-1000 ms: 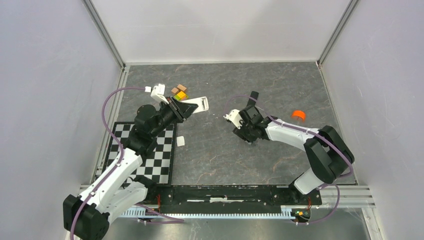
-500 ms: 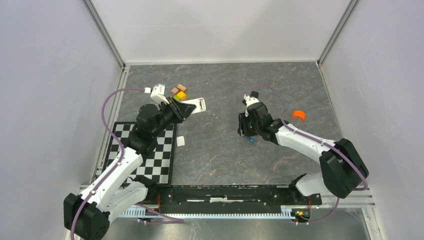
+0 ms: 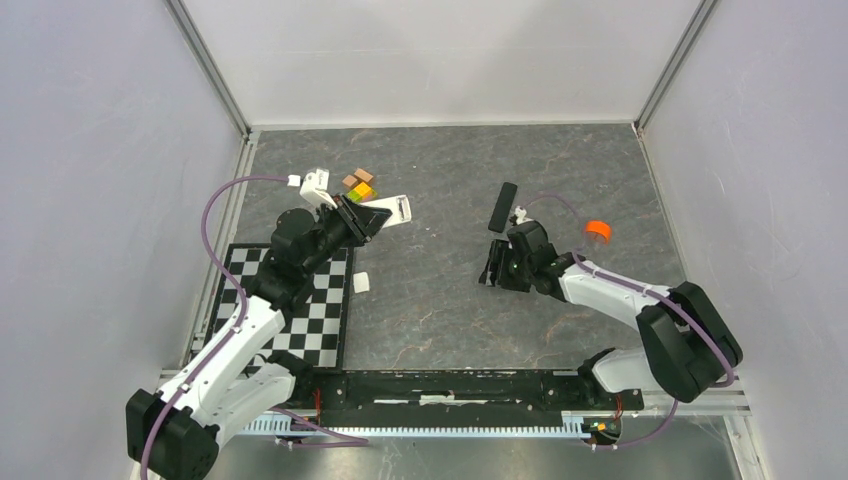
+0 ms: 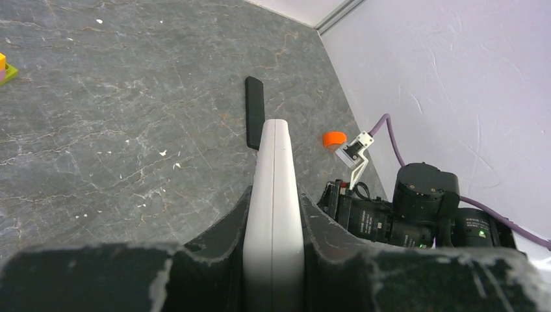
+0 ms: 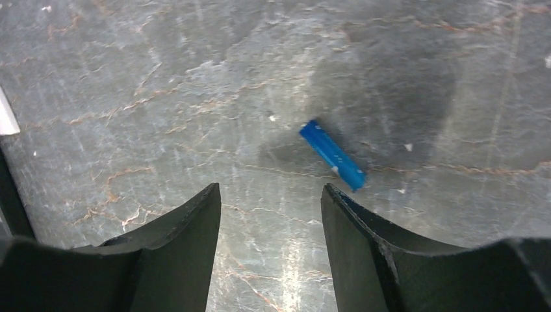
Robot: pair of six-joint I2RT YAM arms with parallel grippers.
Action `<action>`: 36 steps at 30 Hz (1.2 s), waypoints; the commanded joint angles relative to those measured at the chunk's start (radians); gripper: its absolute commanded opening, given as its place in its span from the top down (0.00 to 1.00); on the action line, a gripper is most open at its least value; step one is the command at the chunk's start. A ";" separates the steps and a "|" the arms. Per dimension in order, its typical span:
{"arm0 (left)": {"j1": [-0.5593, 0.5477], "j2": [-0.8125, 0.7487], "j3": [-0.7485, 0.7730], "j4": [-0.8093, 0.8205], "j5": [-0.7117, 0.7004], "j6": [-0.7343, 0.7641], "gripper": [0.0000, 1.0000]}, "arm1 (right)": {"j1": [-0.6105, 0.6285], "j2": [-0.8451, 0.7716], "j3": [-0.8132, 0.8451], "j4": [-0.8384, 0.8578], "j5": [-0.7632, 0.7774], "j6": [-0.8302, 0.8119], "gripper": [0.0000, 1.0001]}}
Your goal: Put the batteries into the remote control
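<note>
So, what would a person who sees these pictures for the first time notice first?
Probably the bright blue battery, lying alone on the grey table just ahead of the open right gripper. Next comes the white remote, clamped in the left gripper, and then the orange cap on the table's right side.

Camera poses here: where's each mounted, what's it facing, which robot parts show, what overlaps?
Top external: above and behind the bases, looking down on the table; both arms show, left gripper holding the remote.
Left wrist: on the left arm, looks along its fingers across the table to the right arm; remote clamped edge-on.
Right wrist: faces down at a slant; the open right gripper frames the blue battery.
Shared: top and left wrist both show the black bar and orange cap.
</note>
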 commanded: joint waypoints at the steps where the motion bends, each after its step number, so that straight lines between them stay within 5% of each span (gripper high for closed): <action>1: 0.004 -0.002 0.006 0.020 -0.001 0.043 0.98 | -0.043 0.007 -0.018 0.040 -0.001 0.031 0.37; 22: 0.005 0.025 0.013 0.025 -0.006 0.050 0.98 | -0.085 0.185 0.095 -0.003 0.249 -0.075 0.41; 36: 0.007 0.045 0.009 0.037 -0.005 0.046 0.98 | -0.051 0.202 0.083 -0.042 0.254 -0.248 0.69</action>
